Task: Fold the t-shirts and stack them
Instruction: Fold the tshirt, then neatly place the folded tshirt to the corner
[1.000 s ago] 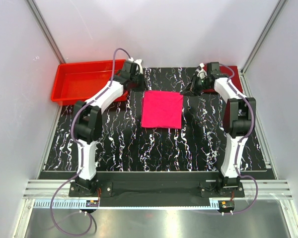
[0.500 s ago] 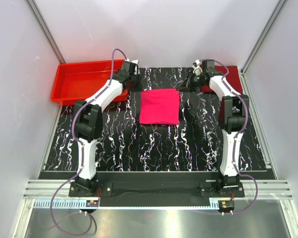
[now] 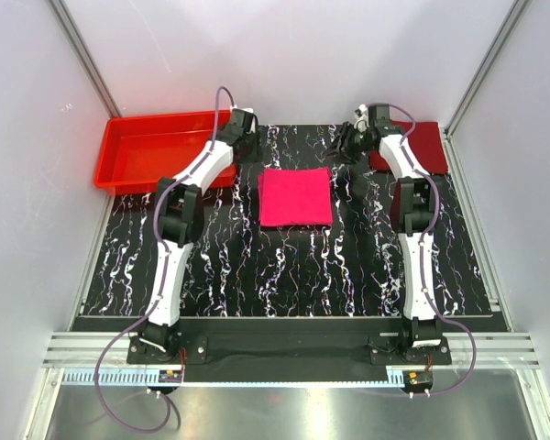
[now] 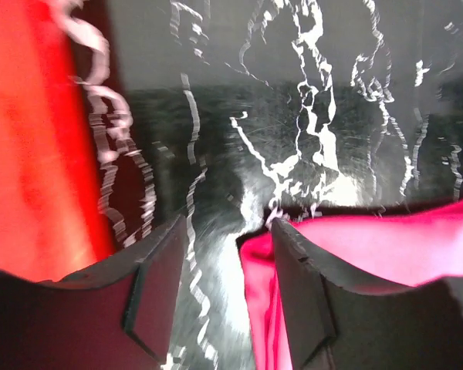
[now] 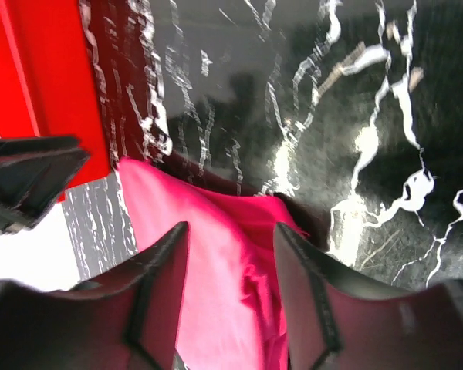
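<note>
Marbled table (image 3: 257,266) | pink t-shirt (image 3: 295,197) flat between spread left fingers (image 4: 156,297), right fingers (image 5: 309,301)

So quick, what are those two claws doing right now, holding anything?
Left gripper: open, holding nothing.
Right gripper: open, holding nothing.

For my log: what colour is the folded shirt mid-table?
Bright magenta-pink, plain; the folded shirt shows best from the top external view.

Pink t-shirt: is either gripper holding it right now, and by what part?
Neither. The left gripper and right gripper are both open and grip nothing; the pink t-shirt lies folded on the table.
</note>
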You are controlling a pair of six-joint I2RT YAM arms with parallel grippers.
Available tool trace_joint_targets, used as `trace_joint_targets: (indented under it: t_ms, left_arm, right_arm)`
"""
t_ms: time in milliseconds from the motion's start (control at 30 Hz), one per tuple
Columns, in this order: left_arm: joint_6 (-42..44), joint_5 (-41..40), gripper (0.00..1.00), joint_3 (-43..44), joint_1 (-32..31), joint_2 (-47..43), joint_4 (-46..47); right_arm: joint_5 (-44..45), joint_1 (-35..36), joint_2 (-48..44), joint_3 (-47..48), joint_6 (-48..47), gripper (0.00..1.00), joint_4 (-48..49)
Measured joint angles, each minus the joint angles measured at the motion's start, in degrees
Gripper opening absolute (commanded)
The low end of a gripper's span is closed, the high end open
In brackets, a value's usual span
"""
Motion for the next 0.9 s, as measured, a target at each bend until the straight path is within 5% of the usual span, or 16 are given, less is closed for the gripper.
trace_joint_targets:
  t_ms: [33, 67, 467, 900]
  left_arm:
    - [0.42, -0.52, 0.57, -0.55, 0.11, -1.51, -0.44]
    - [0.76, -0.79, 0.59, -1.01, 0.2, -3.06, -0.59]
    - [0.98, 7.34, 0.54, -20.31, -0.35, -22.64, 2.03]
    - [-3.02, 11.91, 0.54, -31.65, -7.15, -41.38, -0.09]
  right_arm:
    - [0.13, -0.07, -0.07, 0.9, -0.35, 0.62, -0.39]
    - [0.22, -0.11, -0.37, 1.22, -0.63, 0.99, -0.35]
    - [-1.86, -0.35, -7.89, -16.65, -6.19, 1.0, 1.81]
    - [-4.2, -0.07, -8.28, -17.62, -12.87, 0.86, 1.84]
